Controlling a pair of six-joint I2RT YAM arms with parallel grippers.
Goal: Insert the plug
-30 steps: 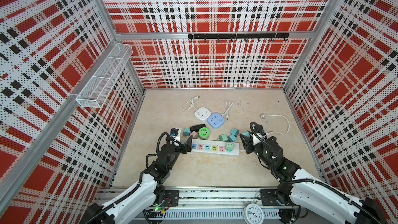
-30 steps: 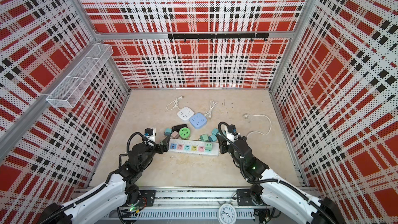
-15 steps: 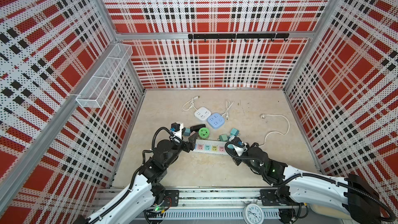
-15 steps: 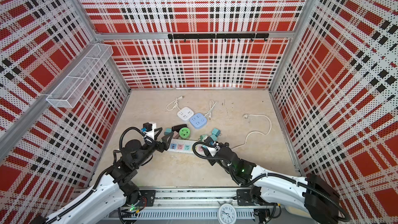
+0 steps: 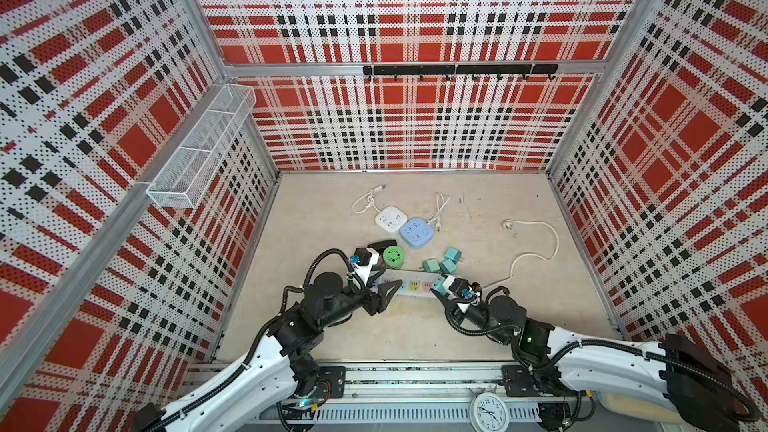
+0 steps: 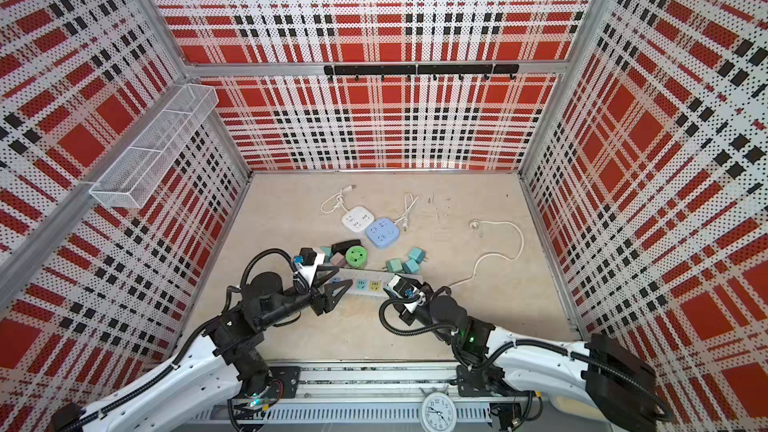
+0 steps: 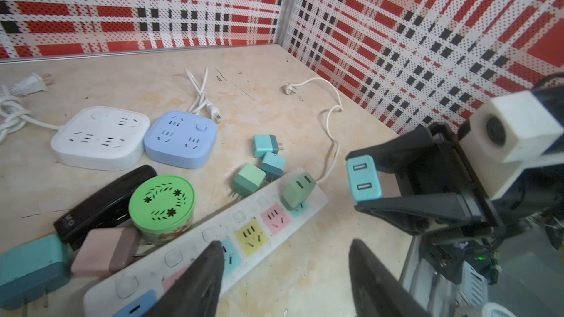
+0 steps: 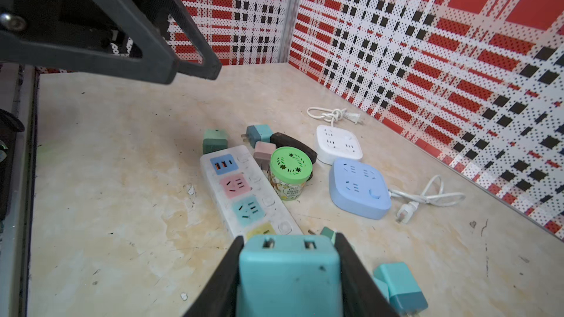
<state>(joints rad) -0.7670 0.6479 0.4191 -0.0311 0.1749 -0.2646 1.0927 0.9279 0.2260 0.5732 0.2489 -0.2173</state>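
In a top view, the desk [image 5: 395, 334] lies bare on the near side of the power strip [image 5: 413, 284]. The left end effector [image 5: 386, 280], half open and released, hovers over the strip's left end. The right end effector [image 5: 436, 289] is grasping the teal plug [image 8: 288, 272] at the strip's right end.

A teal, round-cornered cube of a plug [image 8: 288, 279] is sitting clamped between the two black fingers of the right gripper [image 8: 288, 240], its face with two USB ports pointing outward, away from the gripper; its prongs are not showing. It is hanging clear of the tabletop [image 8: 122, 178], near the corded end of the power strip [image 8: 244, 190]. The strip, a long white bar with blue, pink, teal and yellow socket squares, is lying flat, face up.
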